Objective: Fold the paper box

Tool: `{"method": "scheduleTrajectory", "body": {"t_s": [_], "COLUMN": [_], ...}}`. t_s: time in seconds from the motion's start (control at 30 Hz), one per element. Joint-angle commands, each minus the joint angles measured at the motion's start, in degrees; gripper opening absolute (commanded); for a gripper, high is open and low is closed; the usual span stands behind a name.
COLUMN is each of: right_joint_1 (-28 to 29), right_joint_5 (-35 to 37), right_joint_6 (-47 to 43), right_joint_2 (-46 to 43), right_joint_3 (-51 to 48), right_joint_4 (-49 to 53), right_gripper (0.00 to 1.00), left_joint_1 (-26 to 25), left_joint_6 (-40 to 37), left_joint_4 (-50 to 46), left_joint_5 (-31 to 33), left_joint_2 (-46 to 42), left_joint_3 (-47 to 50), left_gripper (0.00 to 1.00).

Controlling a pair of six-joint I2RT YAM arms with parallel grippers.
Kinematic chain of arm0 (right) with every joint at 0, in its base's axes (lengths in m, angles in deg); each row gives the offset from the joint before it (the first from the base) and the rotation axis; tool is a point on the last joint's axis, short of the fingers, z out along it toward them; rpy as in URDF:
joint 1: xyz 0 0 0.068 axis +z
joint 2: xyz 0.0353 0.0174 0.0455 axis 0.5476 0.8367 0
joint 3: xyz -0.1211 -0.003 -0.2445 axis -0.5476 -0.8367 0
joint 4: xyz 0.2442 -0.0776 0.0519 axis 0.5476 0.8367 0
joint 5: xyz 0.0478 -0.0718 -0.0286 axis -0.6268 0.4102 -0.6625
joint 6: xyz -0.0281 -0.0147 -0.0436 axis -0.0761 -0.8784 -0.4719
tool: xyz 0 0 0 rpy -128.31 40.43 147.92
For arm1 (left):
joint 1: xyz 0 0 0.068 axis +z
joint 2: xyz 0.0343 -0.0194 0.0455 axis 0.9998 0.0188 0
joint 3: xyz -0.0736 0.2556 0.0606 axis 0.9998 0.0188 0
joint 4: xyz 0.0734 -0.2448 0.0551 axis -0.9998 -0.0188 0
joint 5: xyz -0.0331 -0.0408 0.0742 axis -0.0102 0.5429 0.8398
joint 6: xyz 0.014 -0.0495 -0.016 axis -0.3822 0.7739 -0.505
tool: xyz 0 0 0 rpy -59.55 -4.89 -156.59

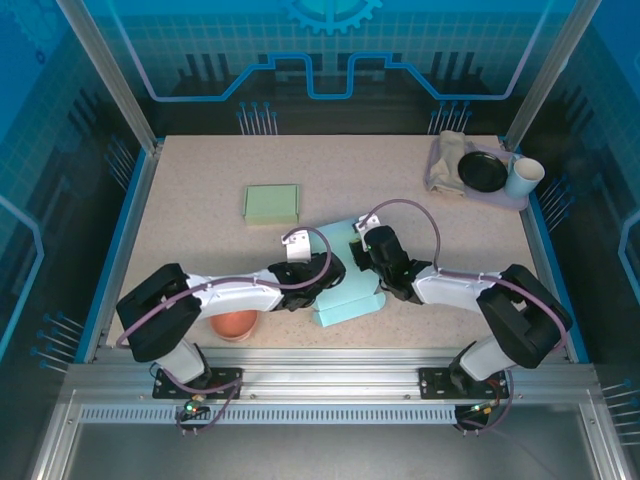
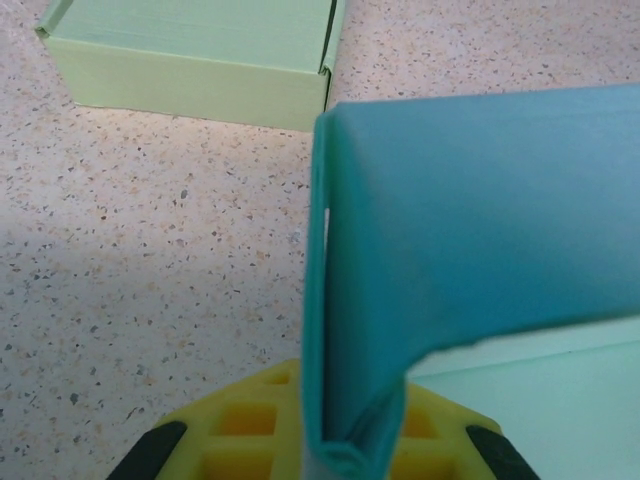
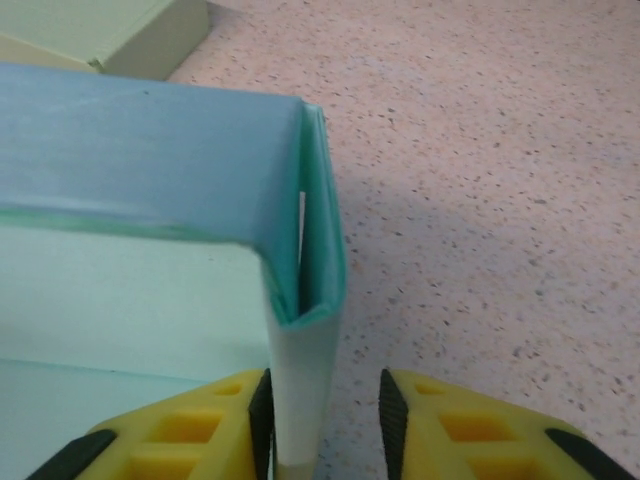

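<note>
The teal paper box lies half-formed in the middle of the table between both arms. My left gripper is at its left side. In the left wrist view that gripper is shut on the doubled-over left wall of the box, which stands upright between the yellow fingers. My right gripper is at the box's far right corner. There the jaws stand open around the folded right wall: the wall rests against the left pad, with a gap to the right pad.
A finished pale green box sits behind and left of the teal one. An orange bowl rests by the left arm near the front edge. At the back right, a tray carries a black plate, a light blue cup and a cloth.
</note>
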Motion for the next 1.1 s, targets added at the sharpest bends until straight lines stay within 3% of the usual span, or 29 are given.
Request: {"method": "scheduleTrajectory", "body": {"t_s": [0.0, 0.17, 0.3, 0.4, 0.63, 0.73, 0.8, 0.9, 1.07], "right_joint_1": [-1.84, -2.25, -2.25, -1.89, -1.8, -1.72, -2.06, -2.16, -1.72], "right_joint_5": [-1.03, 1.47, 15.03, 28.55, 35.35, 29.97, 16.74, 1.64, -6.19], "right_joint_6": [0.83, 2.37, 6.88, 15.18, 19.93, 15.72, 9.84, 6.15, 4.2], "right_joint_2": [1.58, 3.02, 2.91, 2.68, 2.84, 1.31, -1.2, -4.09, -6.07], "right_joint_3": [0.13, 0.2, 2.34, 4.42, 5.17, 3.21, -0.08, -0.71, -0.24], "right_joint_4": [-1.82, -2.18, 6.51, 17.02, 23.47, 17.57, 8.4, 5.36, 5.65], "right_gripper": [0.35, 0.33, 0.18, 0.17, 0.18, 0.22, 0.32, 0.46, 0.6], "left_joint_1": [-0.41, -0.41, -0.41, -0.46, -0.41, -0.41, -0.4, -0.41, -0.41], "left_joint_6": [1.23, 0.85, 2.48, 5.46, 7.6, 6.98, 5.81, 4.92, 4.65], "left_joint_4": [-0.61, -0.32, -3.73, -8.79, -11.67, -12.18, -11.68, -11.54, -11.32], "left_joint_5": [1.92, 1.07, 3.18, 6.92, 9.41, 9.46, 9.35, 8.98, 8.22], "left_joint_2": [-3.15, -3.92, -3.69, -2.3, 0.78, 2.08, 2.82, 3.71, 4.17], "left_joint_3": [1.15, 1.47, 0.65, -0.81, -2.49, -3.82, -4.49, -5.63, -6.65], "left_gripper": [0.1, 0.1, 0.11, 0.11, 0.12, 0.12, 0.12, 0.12, 0.12]}}
